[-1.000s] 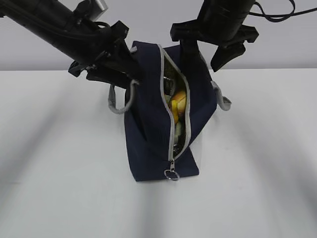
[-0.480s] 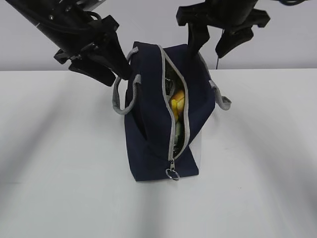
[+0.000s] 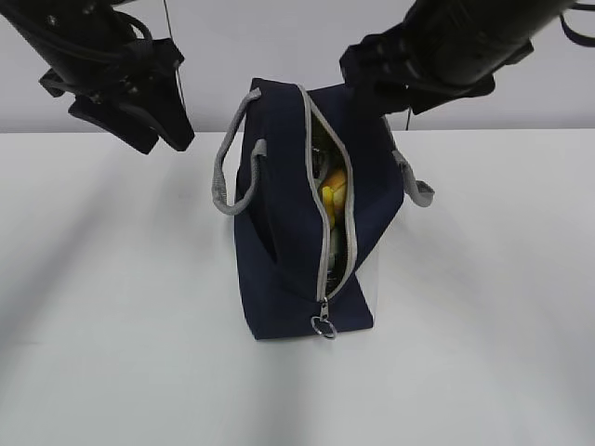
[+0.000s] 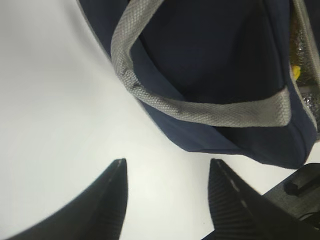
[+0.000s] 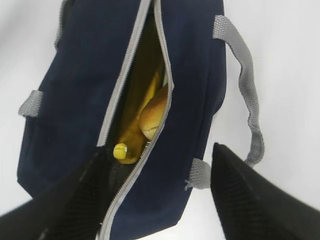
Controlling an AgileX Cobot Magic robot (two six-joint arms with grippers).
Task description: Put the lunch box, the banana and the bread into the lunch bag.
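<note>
The navy lunch bag (image 3: 288, 242) stands on the white table with its grey zipper partly open. The banana (image 5: 127, 145) and the bread (image 5: 154, 115) lie inside it; yellow shows through the slit in the exterior view (image 3: 333, 193). The lunch box is hidden. My left gripper (image 3: 153, 116) is open and empty, up and left of the bag, clear of its grey handle (image 4: 200, 112). In the left wrist view the gripper (image 4: 167, 172) hovers over bare table. My right gripper (image 5: 157, 200) is open and empty above the bag's far end (image 3: 372, 79).
The bag's zipper pull ring (image 3: 323, 326) hangs at its near end. A second grey handle (image 3: 416, 186) droops on the bag's right side. White table (image 3: 112, 325) spreads all round the bag, with a grey wall behind.
My left gripper has let go of the left handle and drawn back up and to the left. My right gripper has lifted away from the bag's far side.
</note>
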